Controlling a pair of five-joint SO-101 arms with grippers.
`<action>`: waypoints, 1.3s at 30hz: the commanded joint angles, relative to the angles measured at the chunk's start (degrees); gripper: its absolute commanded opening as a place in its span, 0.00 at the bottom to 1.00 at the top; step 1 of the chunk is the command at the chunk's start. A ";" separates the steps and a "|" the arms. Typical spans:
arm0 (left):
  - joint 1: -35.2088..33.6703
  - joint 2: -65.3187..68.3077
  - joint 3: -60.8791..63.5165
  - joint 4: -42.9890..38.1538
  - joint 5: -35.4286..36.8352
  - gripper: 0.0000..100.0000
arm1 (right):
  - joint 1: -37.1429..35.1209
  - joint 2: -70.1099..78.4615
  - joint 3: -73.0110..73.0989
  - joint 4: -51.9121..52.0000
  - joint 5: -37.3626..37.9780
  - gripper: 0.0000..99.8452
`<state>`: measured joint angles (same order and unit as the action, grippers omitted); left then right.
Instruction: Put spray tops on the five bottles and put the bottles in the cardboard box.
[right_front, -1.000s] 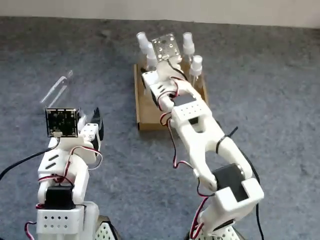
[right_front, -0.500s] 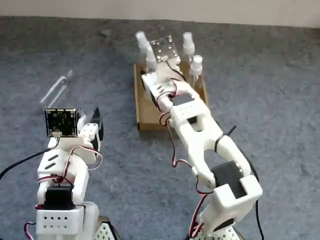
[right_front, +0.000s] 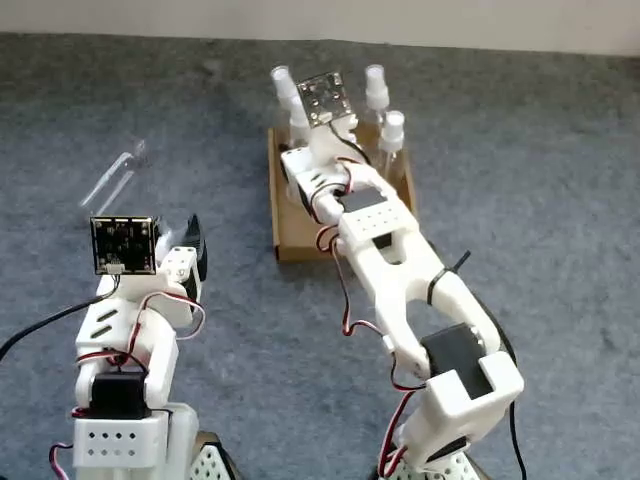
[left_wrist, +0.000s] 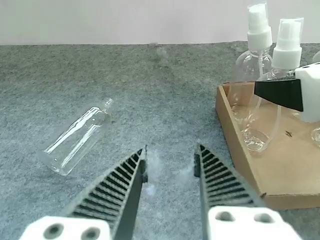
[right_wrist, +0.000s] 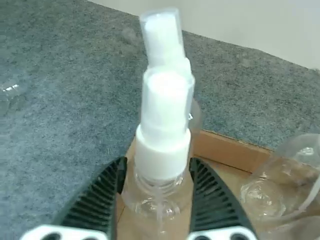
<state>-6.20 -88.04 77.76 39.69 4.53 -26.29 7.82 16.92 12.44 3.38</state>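
The cardboard box lies on the grey desk in front of the right arm, and its near edge faces the arms. The near half of the box floor is bare. The far half is crowded, with four bottles with spray tops standing close together. Left of the box the desk is wide and open up to the uncapped bottle, which lies on its side well apart from the box, with its neck pointing away from the arms.

The right arm is stretched out long and low over the box, with its wrist above the far part. The right end effector is pressed on the held bottle from both sides, just under the white top. This bottle stands upright inside the box near its left wall. The three other bottles stand just beside it. One is directly behind it and two are toward the right wall.

The left arm is folded up near its base, away from the box. The left end effector points at the open desk between the uncapped bottle and the box. Its fingers are spread and hold nothing.
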 joint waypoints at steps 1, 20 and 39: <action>-0.31 -0.04 -0.31 -1.23 0.53 0.11 | -1.19 -1.10 -3.21 0.92 0.53 0.06; -0.31 -0.04 -0.31 -1.23 0.53 0.11 | -1.71 -1.27 -3.65 2.86 0.53 0.21; -0.31 -0.04 -0.31 -1.23 0.53 0.11 | -2.15 -14.11 -7.25 18.33 0.26 0.21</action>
<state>-6.20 -88.04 77.76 39.69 4.53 -27.69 -0.35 13.23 26.68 3.30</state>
